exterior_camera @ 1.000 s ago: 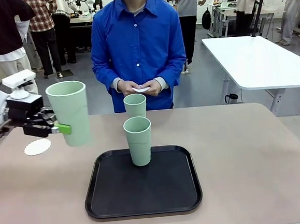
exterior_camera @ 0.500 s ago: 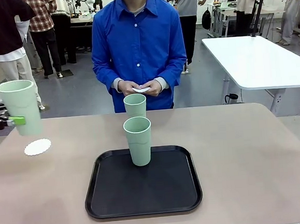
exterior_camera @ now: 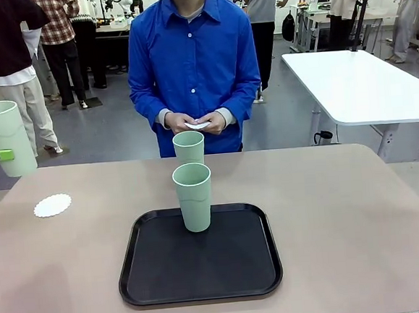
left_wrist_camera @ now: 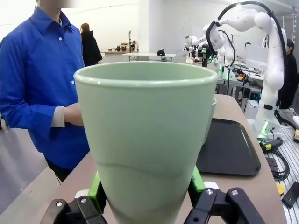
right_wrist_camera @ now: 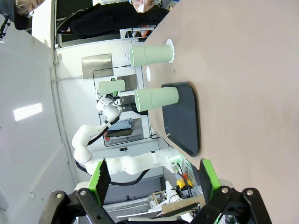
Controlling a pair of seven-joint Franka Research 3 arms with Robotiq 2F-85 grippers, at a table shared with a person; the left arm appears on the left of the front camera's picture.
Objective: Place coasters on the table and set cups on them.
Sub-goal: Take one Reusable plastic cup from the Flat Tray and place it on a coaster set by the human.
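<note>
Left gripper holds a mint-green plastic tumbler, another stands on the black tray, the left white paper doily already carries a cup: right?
No: in the front view that scalloped white paper doily lies bare. The left gripper does hold a mint-green plastic tumbler; another tumbler stands on the black tray.

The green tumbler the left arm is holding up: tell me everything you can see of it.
This tall pale mint-green plastic tumbler is handleless, smooth and matte, tapering from a thick rim to a narrower base. It hangs upright, mouth up, at the beige table's left end, past the white scalloped paper doily. The left gripper holds its lower part, green pads pressing opposite sides.
</note>
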